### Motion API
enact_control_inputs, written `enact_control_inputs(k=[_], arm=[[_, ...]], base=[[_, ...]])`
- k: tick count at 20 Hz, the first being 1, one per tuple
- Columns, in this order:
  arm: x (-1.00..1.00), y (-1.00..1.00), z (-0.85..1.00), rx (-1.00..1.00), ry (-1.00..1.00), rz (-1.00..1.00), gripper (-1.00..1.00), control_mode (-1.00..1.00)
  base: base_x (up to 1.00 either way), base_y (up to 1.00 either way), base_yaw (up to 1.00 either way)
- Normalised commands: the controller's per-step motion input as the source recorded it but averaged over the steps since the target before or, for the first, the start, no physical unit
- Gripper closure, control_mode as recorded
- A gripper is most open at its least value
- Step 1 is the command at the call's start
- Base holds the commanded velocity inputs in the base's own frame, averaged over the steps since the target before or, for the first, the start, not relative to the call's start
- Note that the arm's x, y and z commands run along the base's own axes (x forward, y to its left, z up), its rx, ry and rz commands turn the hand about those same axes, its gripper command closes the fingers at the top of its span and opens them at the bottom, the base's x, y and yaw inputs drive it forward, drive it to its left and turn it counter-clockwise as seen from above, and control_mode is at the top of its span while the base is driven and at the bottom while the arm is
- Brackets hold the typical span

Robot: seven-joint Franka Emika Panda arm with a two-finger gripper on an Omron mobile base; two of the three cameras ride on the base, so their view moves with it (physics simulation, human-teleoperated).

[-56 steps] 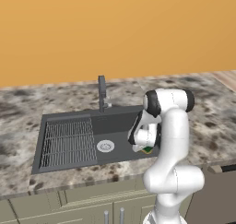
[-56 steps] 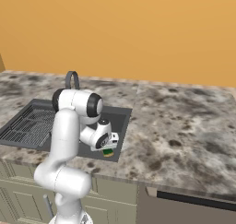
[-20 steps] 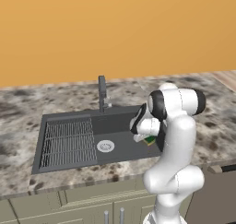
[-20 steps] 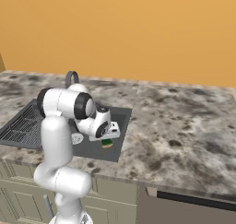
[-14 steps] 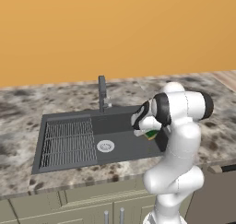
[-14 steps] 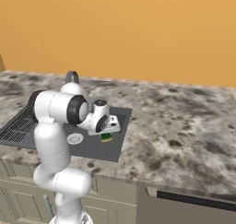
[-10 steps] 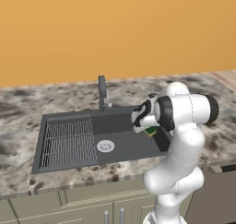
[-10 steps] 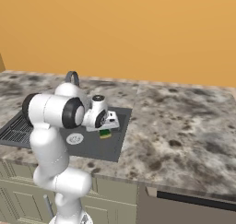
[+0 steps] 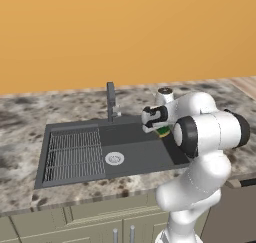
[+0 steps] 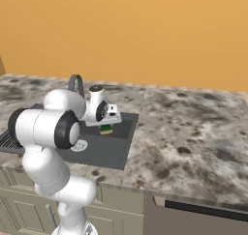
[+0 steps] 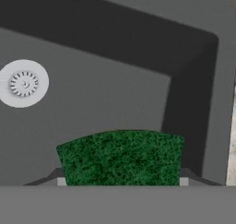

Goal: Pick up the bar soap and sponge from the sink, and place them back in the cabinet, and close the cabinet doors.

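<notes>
My gripper (image 9: 161,129) is shut on the sponge (image 9: 163,132), a dark green block with a yellow layer, and holds it in the air over the right end of the sink (image 9: 135,152). From the right base view the sponge (image 10: 106,129) hangs under the hand, above the basin (image 10: 104,151). In the hand view its green face (image 11: 120,156) sits between my fingertips (image 11: 61,181), with the sink floor (image 11: 106,94) below. The bar soap is out of view.
A ribbed draining rack (image 9: 72,154) fills the sink's left half, with the silver drain (image 9: 114,158) beside it and the dark faucet (image 9: 111,101) behind. Speckled stone counter (image 10: 189,132) surrounds the basin. Olive drawer fronts (image 9: 95,217) run below, and an orange wall rises behind.
The arm has swung upward and folded, lifting the held sponge from low in the basin to above the sink's right end. The views themselves have not shifted.
</notes>
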Motion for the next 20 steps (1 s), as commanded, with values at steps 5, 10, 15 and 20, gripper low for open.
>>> enact_control_inputs(k=[5, 10, 15, 20], arm=[[-0.09, 0.01, 0.79, 0.00, 0.00, -0.08, 1.00, -1.00], [-0.26, 0.00, 0.71, 0.00, 0.00, -0.08, 1.00, -1.00], [-0.45, 0.00, 0.36, 0.00, 0.00, -0.06, 1.00, -1.00], [-0.62, 0.00, 0.03, 0.00, 0.00, -0.01, 1.00, -1.00]], base=[[0.00, 0.00, 0.00], [0.00, 0.00, 0.00], [0.00, 0.00, 0.00], [0.00, 0.00, 0.00]])
